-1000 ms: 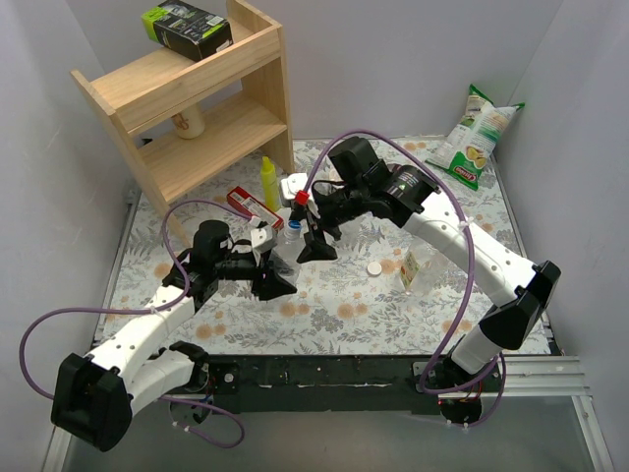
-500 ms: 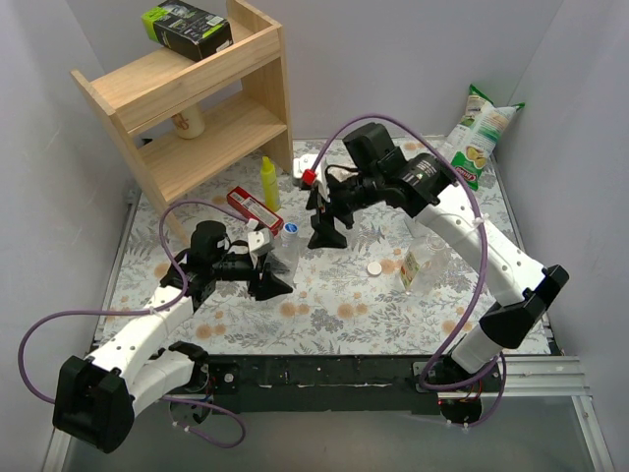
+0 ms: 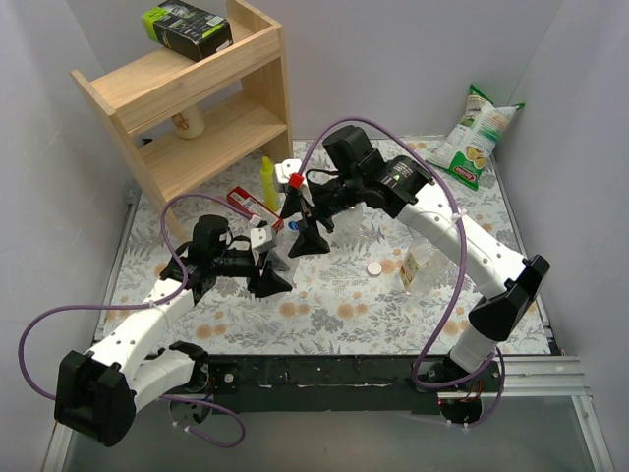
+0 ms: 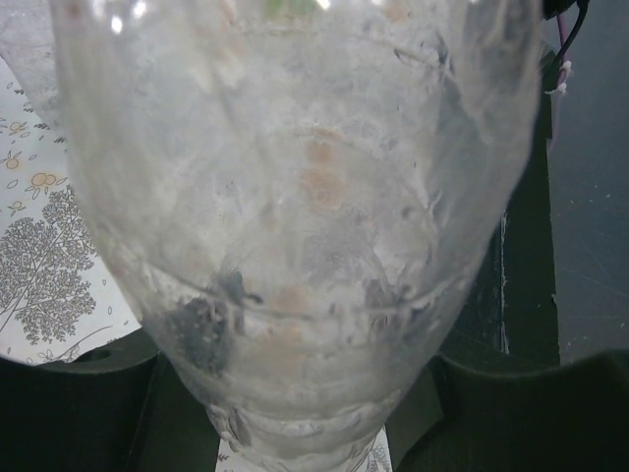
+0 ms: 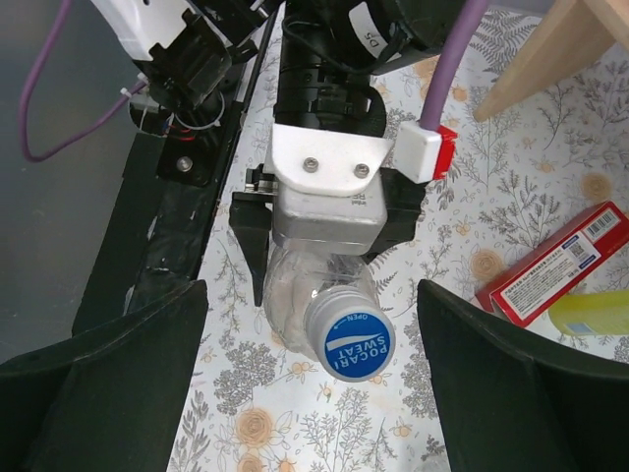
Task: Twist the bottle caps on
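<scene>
My left gripper (image 3: 271,267) is shut on a clear bottle (image 3: 279,254) and holds it on the table, left of centre. The bottle fills the left wrist view (image 4: 295,246), between the dark fingers (image 4: 79,413). In the right wrist view a blue cap (image 5: 349,337) sits on the neck of this bottle (image 5: 290,295), which is held by the left gripper (image 5: 324,231). My right gripper (image 3: 301,228) is open. Its fingers (image 5: 98,374) stand wide on either side of the cap and do not touch it. A white cap (image 3: 374,267) lies loose beside a bottle with an orange-yellow label (image 3: 412,267).
A wooden shelf (image 3: 197,108) stands at the back left with a green box (image 3: 187,29) on top. A yellow squeeze bottle (image 3: 267,182) and a red box (image 3: 251,205) lie behind the held bottle. A chip bag (image 3: 477,138) leans at the back right.
My right gripper pulled back and to the right, then came back left over the capped bottle, open. My left gripper has kept hold of the bottle and has hardly moved.
</scene>
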### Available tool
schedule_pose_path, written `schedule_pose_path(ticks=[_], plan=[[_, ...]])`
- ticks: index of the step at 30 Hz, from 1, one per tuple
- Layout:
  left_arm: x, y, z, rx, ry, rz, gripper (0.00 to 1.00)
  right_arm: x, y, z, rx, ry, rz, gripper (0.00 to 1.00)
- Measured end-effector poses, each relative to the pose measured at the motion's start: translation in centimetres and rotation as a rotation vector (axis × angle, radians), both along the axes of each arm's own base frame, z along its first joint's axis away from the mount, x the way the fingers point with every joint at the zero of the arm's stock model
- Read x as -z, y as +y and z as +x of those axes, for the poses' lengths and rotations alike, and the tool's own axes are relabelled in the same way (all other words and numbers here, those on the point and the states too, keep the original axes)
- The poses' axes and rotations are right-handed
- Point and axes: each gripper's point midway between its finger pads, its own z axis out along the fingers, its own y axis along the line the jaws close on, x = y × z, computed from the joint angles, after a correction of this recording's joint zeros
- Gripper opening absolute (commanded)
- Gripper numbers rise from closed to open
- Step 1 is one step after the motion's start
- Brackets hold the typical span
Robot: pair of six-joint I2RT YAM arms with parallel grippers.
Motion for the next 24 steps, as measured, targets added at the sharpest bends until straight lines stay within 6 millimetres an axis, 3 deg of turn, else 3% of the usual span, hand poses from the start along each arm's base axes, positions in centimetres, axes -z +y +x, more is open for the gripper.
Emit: schedule_pose_path(ticks=[9, 14, 17, 21, 24], plan=[[-1.0, -0.6, 0.5, -0.047, 0.087, -0.051, 0.0, 1.1, -0.7, 0.3, 0.013, -0.022, -0.021, 0.89], [-1.7, -0.7, 1.0, -0.063, 0.096, -0.078, 0.0, 1.3, -2.2, 0.7, 0.076, -0.058, -0.048, 0.88], [-1.8, -0.1, 2.2, -0.122, 0.105, -0.086, 0.0, 1.4, -3.7, -0.5, 0.087, -0.046, -0.086, 0.87], [-1.8, 0.4, 2.7, -0.14, 0.088, -0.084, 0.0, 0.4, -5.4, -1.2, 0.121, -0.064, -0.1, 0.88], [-1.2, 0.4, 2.3, -0.106, 0.053, -0.06, 0.0, -0.6, -6.0, -0.1, 0.179, -0.065, -0.083, 0.89]])
